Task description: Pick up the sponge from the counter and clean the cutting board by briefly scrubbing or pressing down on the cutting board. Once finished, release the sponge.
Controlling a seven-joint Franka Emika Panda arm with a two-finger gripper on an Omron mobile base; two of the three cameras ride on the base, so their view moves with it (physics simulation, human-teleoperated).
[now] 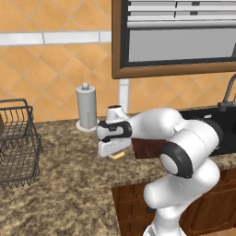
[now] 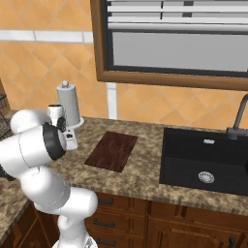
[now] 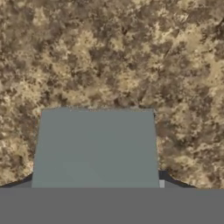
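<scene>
The sponge [image 3: 95,146] shows its grey-green top low in the hand view, lying against the speckled granite counter [image 3: 109,57]. My gripper [image 3: 96,181] straddles it, a dark fingertip pressed to each side edge. In the left base view the hand hangs low over the counter [image 1: 69,184], with the sponge's yellow base [image 1: 119,156] peeking out under it. The dark reddish-brown cutting board [image 2: 112,150] lies flat to the right of the hand, between it and the sink. My forearm covers most of the cutting board [image 1: 148,148] in the left base view.
A paper towel holder [image 1: 86,108] stands at the back wall just behind the hand. A black wire basket [image 1: 16,143] sits on the counter to the left. A black sink [image 2: 208,162] with a dark faucet [image 2: 240,118] lies right of the board.
</scene>
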